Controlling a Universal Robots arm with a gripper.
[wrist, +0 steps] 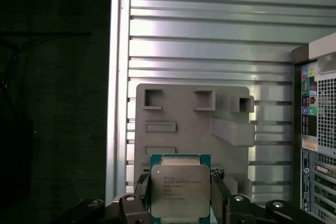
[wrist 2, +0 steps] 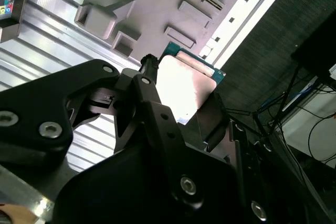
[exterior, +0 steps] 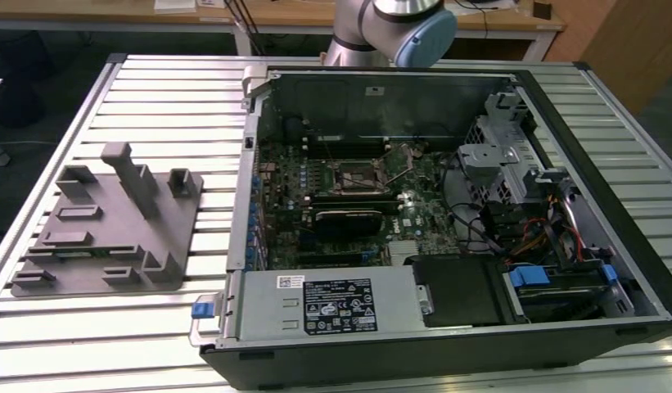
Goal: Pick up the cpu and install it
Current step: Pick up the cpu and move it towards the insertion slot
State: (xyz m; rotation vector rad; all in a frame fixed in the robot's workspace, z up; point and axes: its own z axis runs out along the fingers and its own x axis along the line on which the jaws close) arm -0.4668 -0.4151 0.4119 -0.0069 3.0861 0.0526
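The cpu (wrist: 180, 187) is a flat square chip with a silver top and a green rim, held flat between my gripper's (wrist: 180, 199) black fingers (wrist: 219, 196), which are shut on its two sides. In the second wrist view the cpu (wrist 2: 185, 85) shines brightly, clamped in the gripper (wrist 2: 181, 106). It hangs above the grey fixture plate (wrist: 189, 111) on the slatted table. The motherboard's square metal-framed socket (exterior: 358, 173) lies in the middle of the open computer case (exterior: 597, 106). The arm's (exterior: 393, 29) upper joint shows behind the case in the exterior view.
The grey fixture plate (exterior: 106, 221) with raised blocks sits on the slatted metal table (exterior: 172, 98) at the exterior view's left. Inside the case are a power supply (exterior: 330, 303), drive bays and cables (exterior: 532, 237). The case's rear panel (wrist: 317, 129) shows in the first wrist view.
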